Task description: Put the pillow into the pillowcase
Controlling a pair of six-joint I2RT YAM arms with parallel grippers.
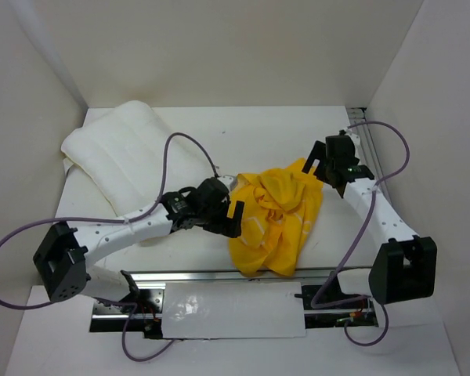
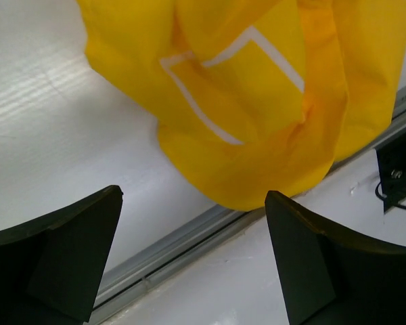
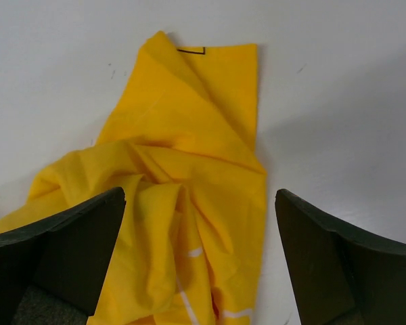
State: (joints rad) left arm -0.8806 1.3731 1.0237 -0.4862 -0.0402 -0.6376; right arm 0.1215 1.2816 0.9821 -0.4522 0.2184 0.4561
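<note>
Seen from above, left to right. The pillow [image 1: 129,157] is lying at the far left corner of the table [image 1: 258,129], puffy and white, well apart from both pincers. One edge is lying close to the left arm's forearm.

The left gripper [image 1: 235,219] is pointing rightward at the left edge of the pillowcase [image 1: 278,219]. Its two fingers are standing wide apart and are clasping nothing. In the left wrist view the yellow cloth, with its white printed lines, is lying just ahead of the fingertips and is showing slightly in the gap between them.

The pillowcase is lying crumpled in a heap at the middle of the table, between the two pincers. Its near fold is reaching the metal rail [image 1: 219,276] at the table's near edge. The pillow is lying wholly outside it.

The right gripper [image 1: 317,166] is standing at the far right corner of the pillowcase. Its fingers are likewise spread wide and are gripping nothing. In the right wrist view the wrinkled yellow corner is showing below and between the two fingers. They are not touching the cloth.
</note>
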